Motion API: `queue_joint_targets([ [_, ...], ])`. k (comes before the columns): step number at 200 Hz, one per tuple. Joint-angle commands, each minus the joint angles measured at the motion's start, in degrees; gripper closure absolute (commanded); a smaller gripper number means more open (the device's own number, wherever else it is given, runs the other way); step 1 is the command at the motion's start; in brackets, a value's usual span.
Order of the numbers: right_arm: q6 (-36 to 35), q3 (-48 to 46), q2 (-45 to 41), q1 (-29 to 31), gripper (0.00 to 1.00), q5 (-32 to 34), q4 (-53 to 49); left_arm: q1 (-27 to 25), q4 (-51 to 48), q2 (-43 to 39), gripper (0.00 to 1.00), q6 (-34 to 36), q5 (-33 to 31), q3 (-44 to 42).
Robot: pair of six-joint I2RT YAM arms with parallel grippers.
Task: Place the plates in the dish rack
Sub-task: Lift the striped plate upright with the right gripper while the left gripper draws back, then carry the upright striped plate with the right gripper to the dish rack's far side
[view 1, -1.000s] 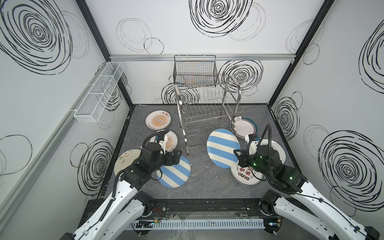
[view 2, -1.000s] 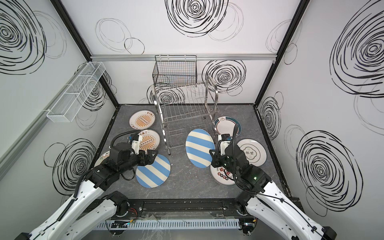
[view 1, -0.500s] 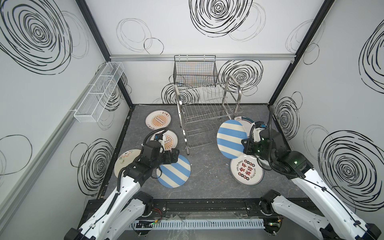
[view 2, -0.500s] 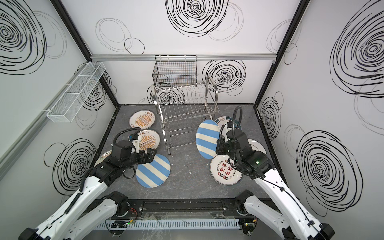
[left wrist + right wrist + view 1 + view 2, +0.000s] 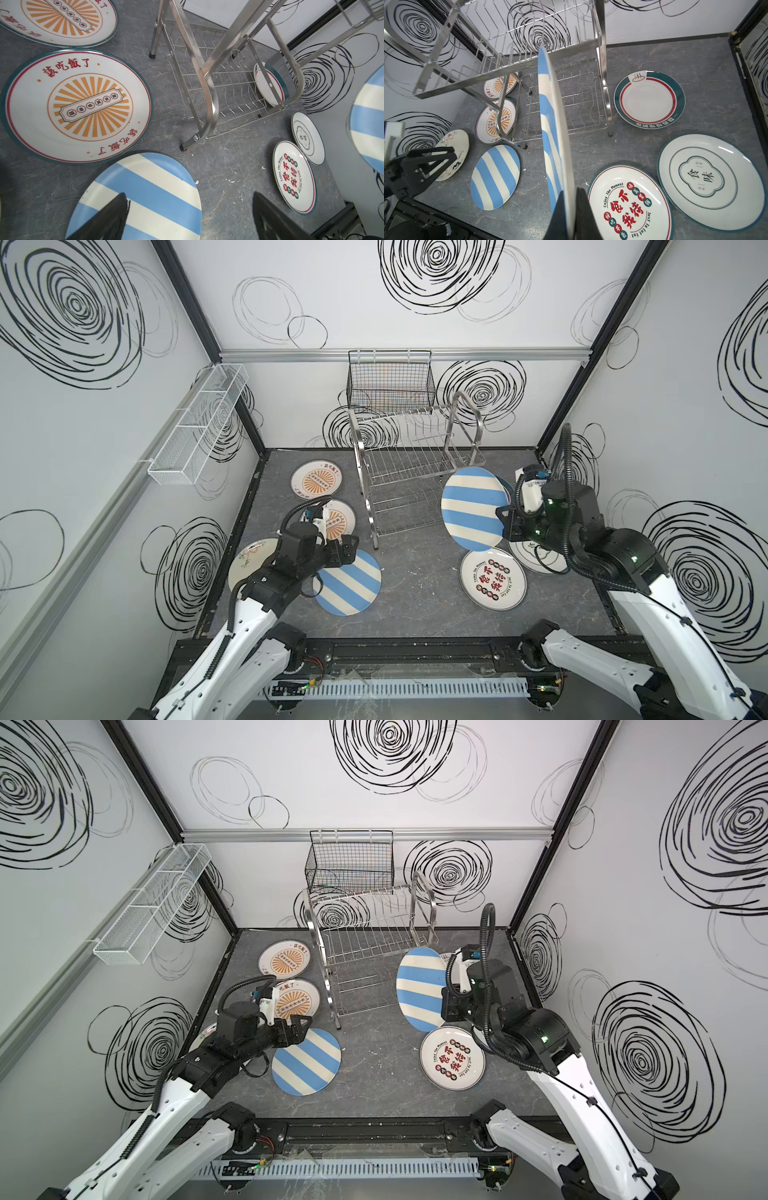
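My right gripper [image 5: 571, 192] is shut on the rim of a blue-white striped plate [image 5: 552, 124], which it holds on edge in the air beside the right end of the steel dish rack [image 5: 407, 472]. In the top left view the plate [image 5: 422, 988] hides most of the teal-rimmed plate [image 5: 650, 99]. My left gripper [image 5: 188, 195] hangs open just above a second striped plate [image 5: 349, 583] lying flat. Two orange sunburst plates [image 5: 316, 483] [image 5: 336, 518], a red-black character plate [image 5: 493, 578] and two whitish plates [image 5: 536, 562] [image 5: 249, 564] lie on the floor. The rack holds nothing.
A black wire basket [image 5: 390, 381] hangs on the back wall above the rack. A long white mesh tray [image 5: 199, 423] is fixed to the left wall. Walls close in the grey floor [image 5: 415, 593] on three sides.
The right gripper has carried the striped plate up and back, from over the character plate to beside the rack's right end. The left arm has barely moved.
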Motion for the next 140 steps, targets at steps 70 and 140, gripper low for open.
queue_joint_targets([
  [70,-1.6,15.4,4.0,-0.3,1.00,-3.9,-4.2,0.0,2.6,3.5,0.04,7.2,5.9,4.1],
  [140,-3.2,26.5,12.2,-0.1,1.00,-2.7,3.2,0.0,8.5,-1.4,0.04,8.2,7.7,-2.3],
])
